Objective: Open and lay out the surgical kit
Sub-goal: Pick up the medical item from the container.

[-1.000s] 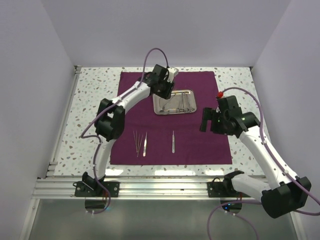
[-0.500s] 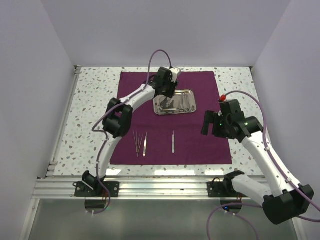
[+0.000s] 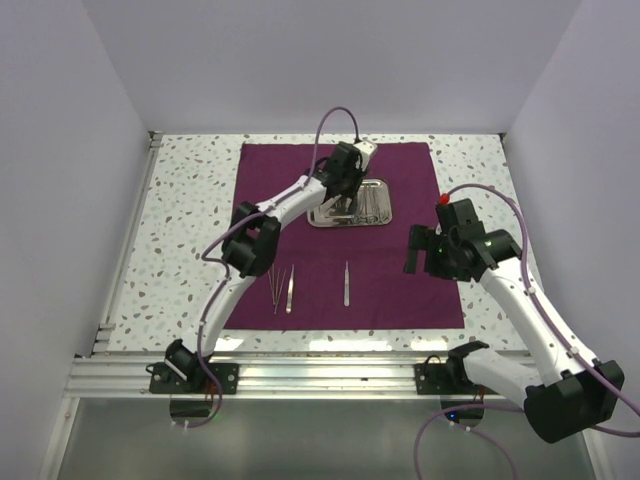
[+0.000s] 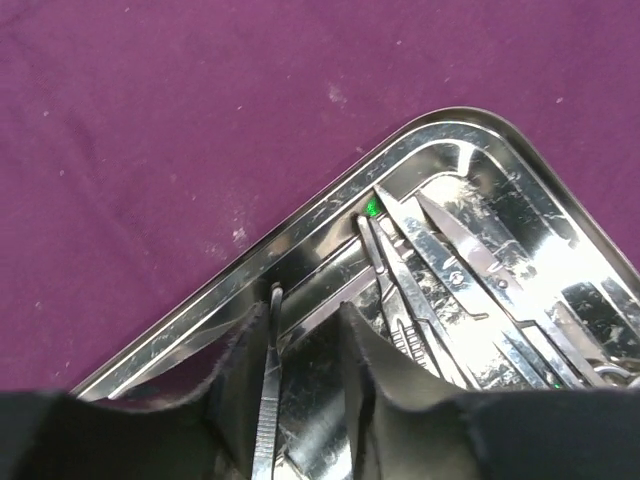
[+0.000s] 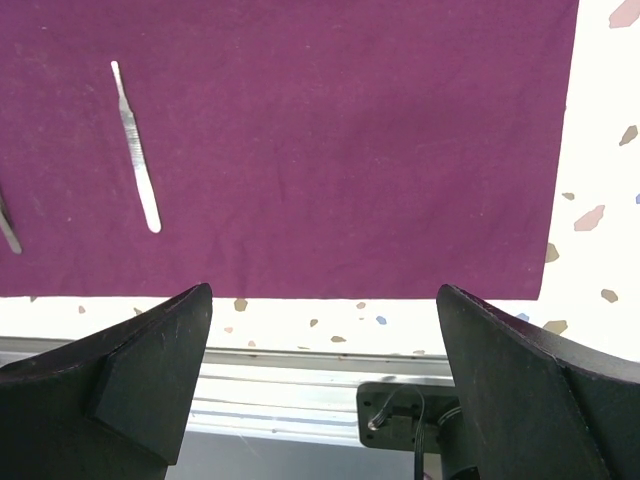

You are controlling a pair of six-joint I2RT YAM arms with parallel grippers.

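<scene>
The dark purple cloth [image 3: 400, 285] lies spread flat on the table. The steel tray [image 3: 388, 205] stands on its far half and holds several silver instruments [image 4: 440, 270]. My left gripper [image 3: 341, 207] reaches down into the tray's far side, left of the middle. In the left wrist view this gripper [image 4: 300, 310] is open. A thin silver instrument [image 4: 268, 380] lies along its left finger, with a gap to the right finger. Tweezers [image 3: 273, 284], a second slim tool [image 3: 290, 289] and a straight handle [image 3: 347, 283] lie on the near cloth. My right gripper [image 3: 413, 250] hangs wide open and empty above the cloth's right side.
In the right wrist view the open right gripper [image 5: 322, 290] looks down on the cloth's near right corner [image 5: 545, 270], the straight handle [image 5: 135, 148] and the aluminium rail [image 5: 280, 390] at the table's front edge. White walls close in three sides of the speckled tabletop [image 3: 190, 200].
My left gripper has moved right and down, from the tray's left edge into the tray. The right gripper has barely shifted and stays wide open.
</scene>
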